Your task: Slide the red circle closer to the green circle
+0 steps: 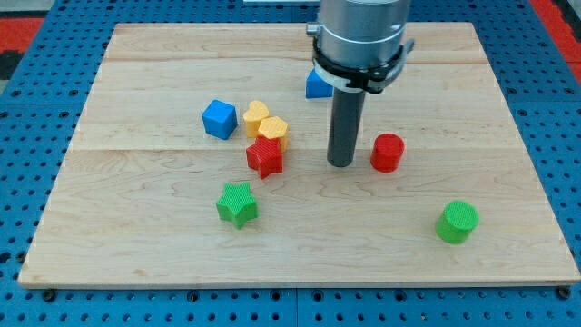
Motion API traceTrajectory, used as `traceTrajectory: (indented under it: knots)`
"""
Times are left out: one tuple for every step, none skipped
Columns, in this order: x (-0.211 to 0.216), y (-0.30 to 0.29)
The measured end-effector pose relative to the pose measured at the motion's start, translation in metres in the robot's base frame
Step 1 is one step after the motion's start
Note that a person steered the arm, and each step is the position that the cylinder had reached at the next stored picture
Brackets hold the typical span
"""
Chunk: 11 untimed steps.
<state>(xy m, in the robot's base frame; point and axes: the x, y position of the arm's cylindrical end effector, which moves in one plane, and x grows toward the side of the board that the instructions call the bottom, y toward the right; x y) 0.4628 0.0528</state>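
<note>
Resting just left of the red plastic circle [388,152], my tip [341,163] sits mid-board, a bare rod with no jaws.
Nearest the board's bottom edge: green plastic circle [457,222] toward the right corner, green star [238,203] left. Farther back lie the red star [265,156], yellow hexagon [273,131], yellow heart [256,114], blue cube [219,119], and a blue block [316,86] partly hidden behind the arm, on the wooden board [136,236].

Red circle [388,153]: short ribbed cylinder, upright on board, just beside tip [341,164] on view's right, narrow gap visible. Green circle [457,222]: same form, upright, well apart from tip toward view's lower right.
</note>
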Motion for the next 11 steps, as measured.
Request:
traceTrajectory:
  knots:
    - [-0.006,0.014]
    - [-0.014,0.024]
    - [-0.014,0.053]
    - [-0.016,0.063]
    - [-0.023,0.07]
    - [-0.021,0.097]
    - [0.005,0.13]
    - [-0.007,0.13]
    - [-0.012,0.162]
    - [0.012,0.164]
    - [0.028,0.148]
